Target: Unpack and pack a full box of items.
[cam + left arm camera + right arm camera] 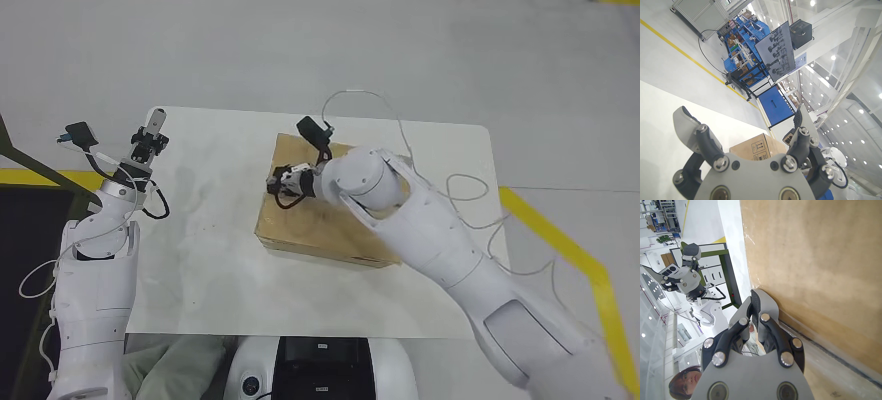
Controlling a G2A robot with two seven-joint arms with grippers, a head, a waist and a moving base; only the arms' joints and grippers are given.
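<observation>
A closed brown cardboard box [300, 225] lies at the middle of the white table [210, 270], its top seam covered with clear tape [829, 351]. My right gripper [276, 184] is shut with nothing between its fingers, and its tips [752, 298] rest at the box top's [810, 256] left edge, close to the end of the seam. My left gripper [152, 128] is held above the table's far left corner, well away from the box. Its fingers [685, 117] are spread open and empty. The box [757, 147] shows behind it in the left wrist view.
Bare table surface [659, 117] lies between the left arm and the box and along the front edge. A loose white cable [455, 185] from the right arm loops over the table's right side. Yellow floor tape [560, 240] runs past the table's right edge.
</observation>
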